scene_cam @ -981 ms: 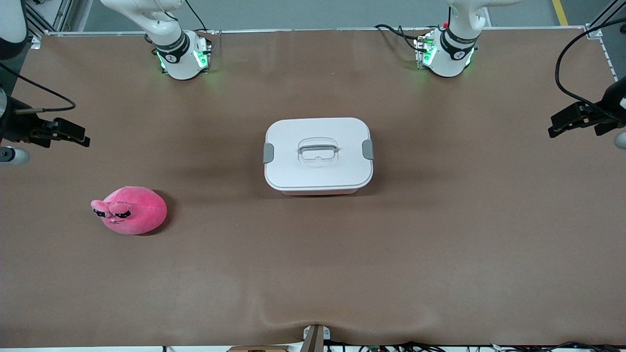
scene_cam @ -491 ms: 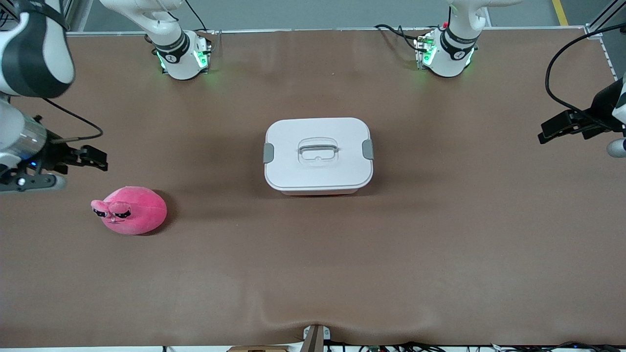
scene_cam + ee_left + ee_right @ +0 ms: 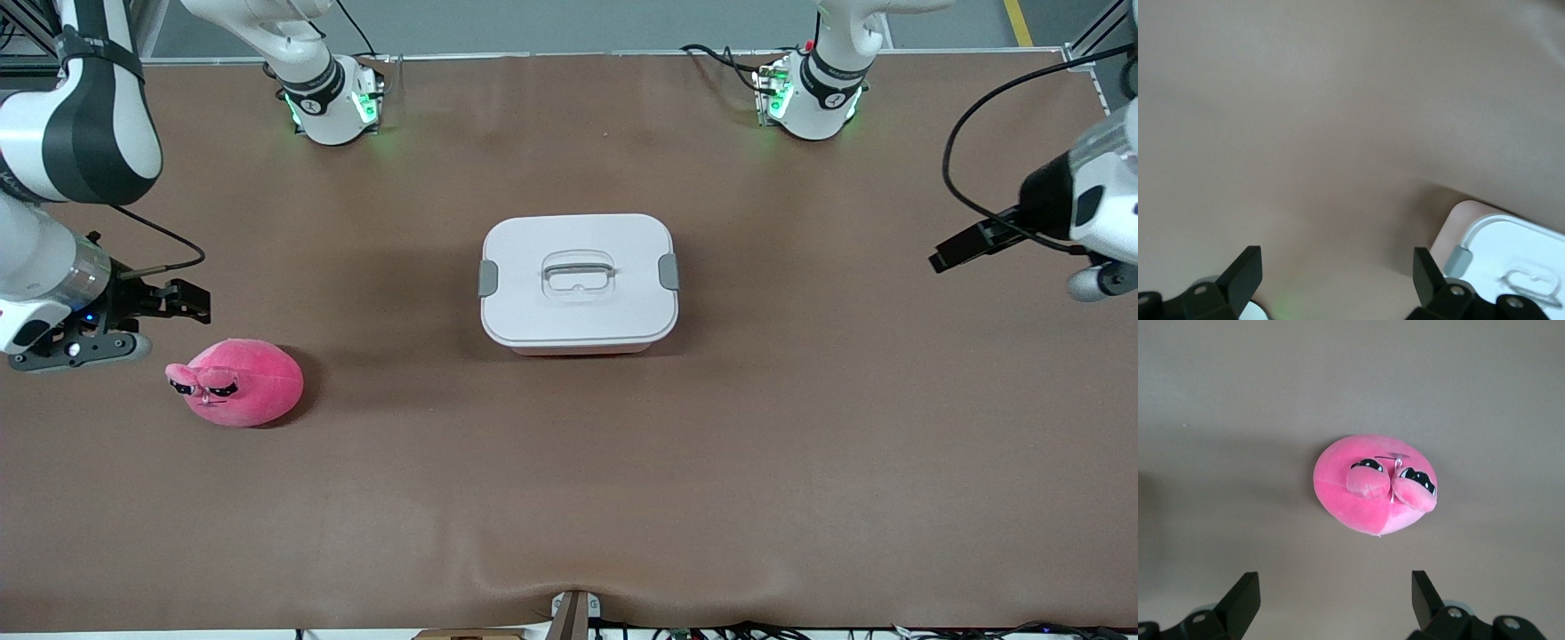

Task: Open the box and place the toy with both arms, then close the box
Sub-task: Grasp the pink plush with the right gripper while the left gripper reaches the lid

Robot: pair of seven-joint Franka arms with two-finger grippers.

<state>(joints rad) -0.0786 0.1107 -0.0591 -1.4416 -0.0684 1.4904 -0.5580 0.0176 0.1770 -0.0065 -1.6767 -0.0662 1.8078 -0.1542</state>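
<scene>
Nothing is done yet: the box [image 3: 579, 283] sits mid-table with its lid clipped on, and the toy [image 3: 236, 382] lies toward the right arm's end. The right gripper [image 3: 182, 300] hangs well above the toy with fingers apart, holding nothing. The left gripper [image 3: 956, 249], also spread and empty, hangs over the other end, so opening, loading and closing all remain.

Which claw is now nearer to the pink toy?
The right claw: open, well above the toy at the right arm's end. The left claw, open, is past the box, at the left arm's end.
</scene>
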